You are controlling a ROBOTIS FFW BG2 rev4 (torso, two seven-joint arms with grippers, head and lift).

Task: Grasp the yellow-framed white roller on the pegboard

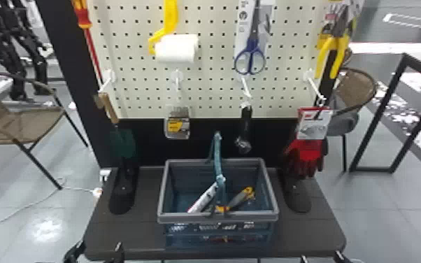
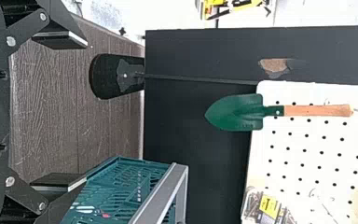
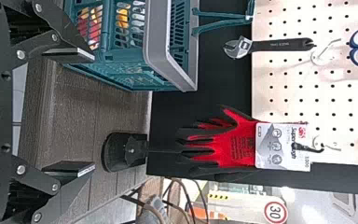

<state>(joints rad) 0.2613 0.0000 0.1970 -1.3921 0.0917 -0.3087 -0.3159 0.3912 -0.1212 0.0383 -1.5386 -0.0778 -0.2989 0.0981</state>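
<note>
The yellow-framed white roller (image 1: 176, 48) hangs high on the pegboard (image 1: 213, 87), in the top row. Its white roll is at the bottom and its yellow frame runs up past the head view's upper edge. It sits between a red-and-yellow screwdriver (image 1: 85, 31) on its left and blue-handled scissors (image 1: 250, 52) on its right, with yellow-handled pliers (image 1: 332, 52) farther right. Neither of my grippers is near it.

My left gripper (image 2: 81, 111) is spread wide, its 2 fingers (image 2: 58, 37) well apart with nothing between them. It is low over the dark table (image 2: 74, 116), just beside the teal basket (image 2: 163, 196), and faces the board's black foot (image 2: 107, 77). Above that foot a green trowel (image 2: 240, 112) with a wooden handle hangs from the lower row.

My right gripper (image 3: 91, 111) is spread wide too and holds nothing. It is low over the table on the basket's other side, facing the board's other foot (image 3: 119, 151). Red-and-black gloves (image 3: 223, 144) hang above that foot, and a black wrench (image 3: 265, 45) hangs farther in, above the basket.

The basket stands in the middle of the table with its handle up, and a few tools lie inside.
</note>
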